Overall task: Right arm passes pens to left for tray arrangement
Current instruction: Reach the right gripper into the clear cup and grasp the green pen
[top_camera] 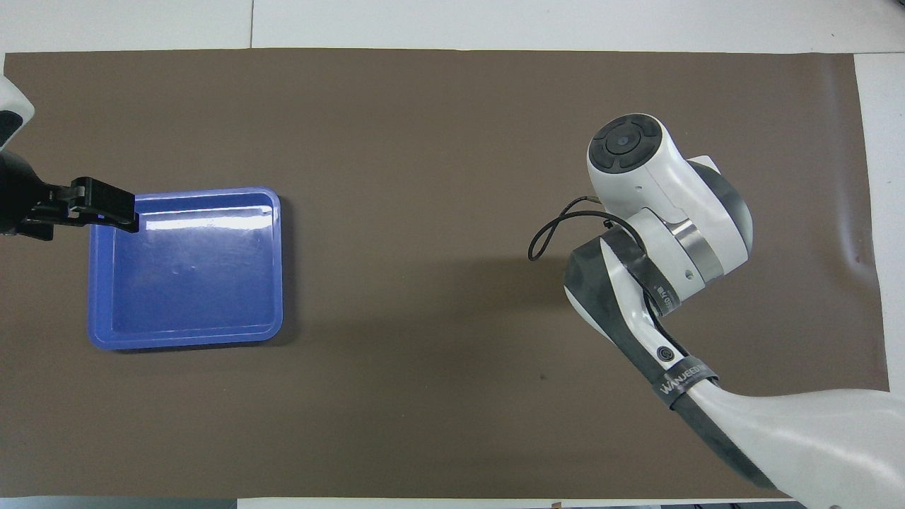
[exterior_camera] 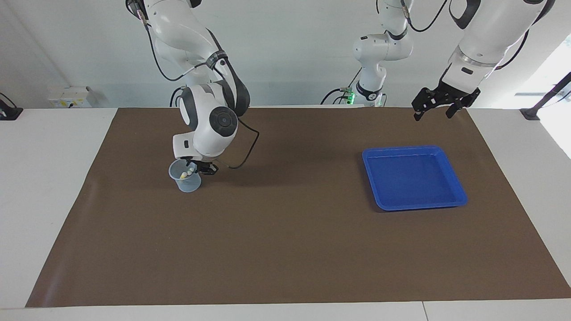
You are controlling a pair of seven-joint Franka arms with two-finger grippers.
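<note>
A small translucent bluish cup point(exterior_camera: 185, 177) stands on the brown mat toward the right arm's end. Pale pen tips point(exterior_camera: 190, 170) stick up in it; the pens' colours do not show. My right gripper point(exterior_camera: 199, 168) hangs at the cup's rim, on the side nearer the robots, partly hidden under its white wrist. In the overhead view the right arm's wrist point(top_camera: 664, 205) hides the cup and pens. The blue tray point(exterior_camera: 455, 178) lies empty toward the left arm's end, also in the overhead view point(top_camera: 276, 268). My left gripper point(exterior_camera: 432, 115) is open and empty, raised over the mat by the tray's corner point(top_camera: 113, 208).
A brown mat point(exterior_camera: 285, 240) covers most of the white table. A third white arm point(exterior_camera: 379, 49) with a green light stands at the robots' edge of the table. A black cable point(exterior_camera: 247, 147) loops from the right wrist.
</note>
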